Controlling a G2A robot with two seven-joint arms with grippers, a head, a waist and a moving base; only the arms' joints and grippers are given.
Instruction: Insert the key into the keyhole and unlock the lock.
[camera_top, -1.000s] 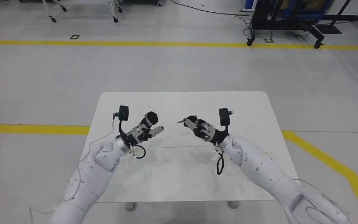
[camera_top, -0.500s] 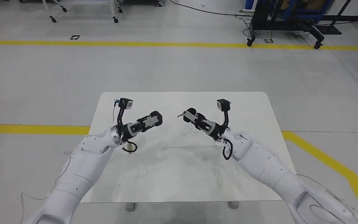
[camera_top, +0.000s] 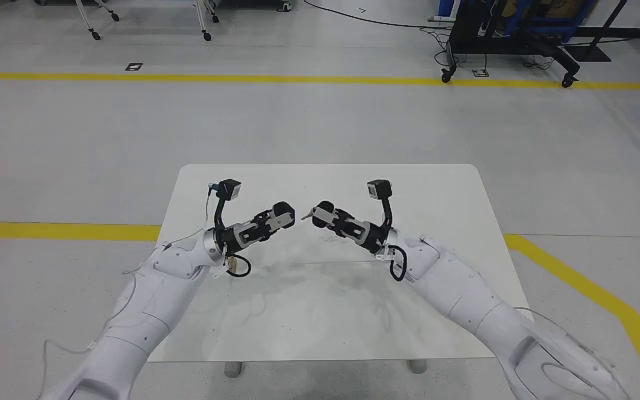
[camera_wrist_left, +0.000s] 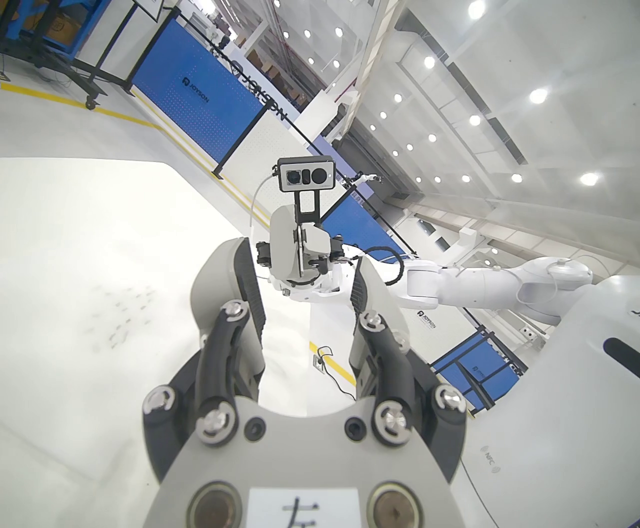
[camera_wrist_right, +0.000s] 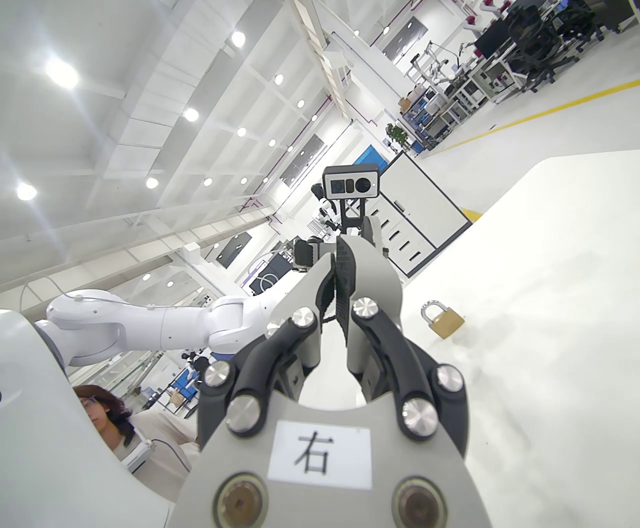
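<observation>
Top view: left tool (camera_top: 283, 212) hangs released and empty at the surface's (camera_top: 440, 190) 11 o'clock. At its 3 o'clock, the right tool (camera_top: 319, 210) is clenched on the thin key. The brass lock (camera_wrist_right: 442, 320) lies on the surface, shackle closed. It looks rigid, dense and slide-prone, so grip across its body.

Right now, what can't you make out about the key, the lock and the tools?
- Key: cannot tell its exact shape in the right tool's grip. In the right wrist view its shut pads cover the gap; in the top view it shows at the tip, but too small.
- Keyhole: the padlock on the table is too small in the right wrist view.
</observation>
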